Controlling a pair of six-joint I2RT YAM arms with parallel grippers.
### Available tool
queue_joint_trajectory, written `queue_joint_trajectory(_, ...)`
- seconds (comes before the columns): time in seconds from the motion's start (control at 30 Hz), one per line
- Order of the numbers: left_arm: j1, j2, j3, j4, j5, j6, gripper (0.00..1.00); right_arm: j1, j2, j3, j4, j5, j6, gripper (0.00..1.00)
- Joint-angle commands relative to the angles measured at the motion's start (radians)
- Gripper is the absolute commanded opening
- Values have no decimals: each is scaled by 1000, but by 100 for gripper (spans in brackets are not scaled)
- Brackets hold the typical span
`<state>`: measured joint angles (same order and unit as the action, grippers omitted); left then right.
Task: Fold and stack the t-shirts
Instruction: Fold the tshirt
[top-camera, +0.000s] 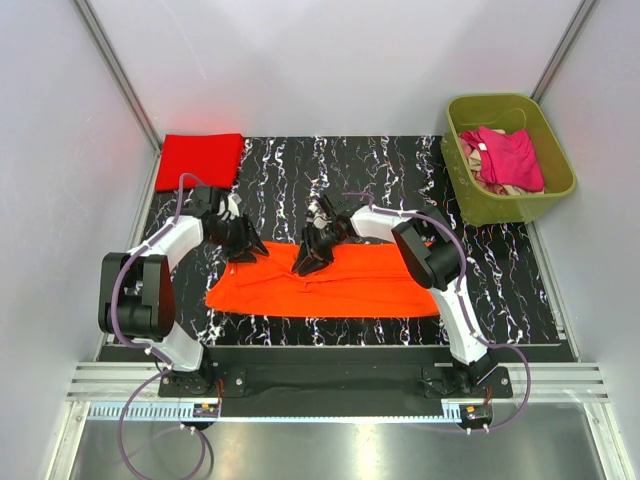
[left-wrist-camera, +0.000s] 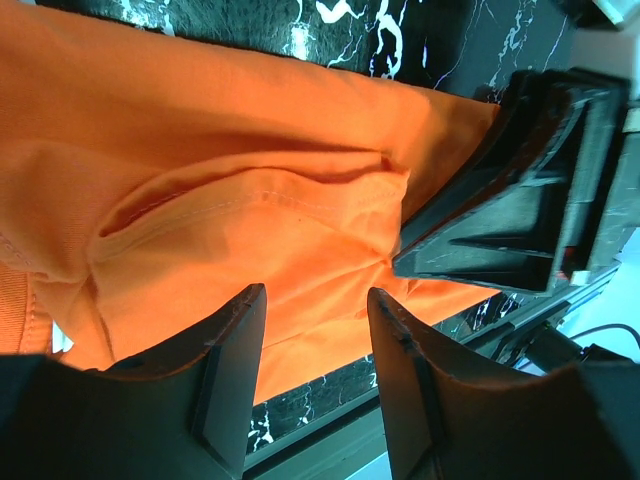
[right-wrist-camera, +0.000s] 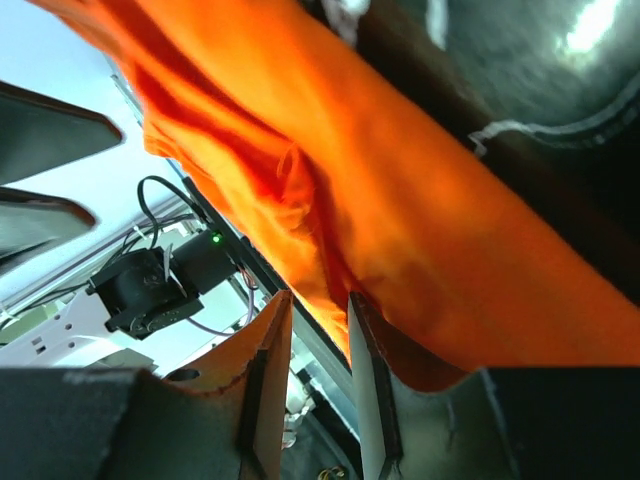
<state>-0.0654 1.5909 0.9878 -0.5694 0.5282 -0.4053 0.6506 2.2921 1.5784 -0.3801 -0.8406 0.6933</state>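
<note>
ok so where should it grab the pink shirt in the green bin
Probably the bunched crest on top of the pink shirt, coming straight down from above: the walls of the green bin close off every side, and its raised folds give fingers something to pinch.

Orange t-shirt (top-camera: 330, 285) on black, white-veined table (top-camera: 400, 170); red stack (top-camera: 200, 157).

Both arms bend inward toward mid-frame in the top view. The left tool (top-camera: 247, 247) has its fingers parted, while the right tool (top-camera: 310, 258) shows only a narrow gap.
</note>
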Motion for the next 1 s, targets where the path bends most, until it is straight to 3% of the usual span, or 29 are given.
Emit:
queue_joint_trajectory(0.0, -5, -5, 25, 17, 36, -6, 50, 18, -69, -20, 47, -37, 29, 36)
queue_joint_trajectory(0.23, -7, 6, 25, 8, 61, -12, 50, 11, -22, 0, 50, -20, 0, 39)
queue_joint_trajectory(0.43, -31, 3, 23, 3, 53, -26, 50, -23, -112, -27, 32, -9, -14, 44)
queue_joint_trajectory(0.63, -34, 122, 55, -3, 1, 16, 50, -92, -220, -86, 7, 15, -43, 46)
queue_joint_trajectory(0.77, -36, 221, 120, -127, -98, 103, 51, -114, -256, -107, -37, 58, -87, 45)
queue_joint_trajectory(0.87, -34, 167, 100, -158, -117, 106, 52, -138, -263, -138, -57, 92, -106, 44)
queue_joint_trajectory(0.97, -42, 3, 81, -156, -100, 59, 54, -154, -261, -135, -127, 172, -153, 42)
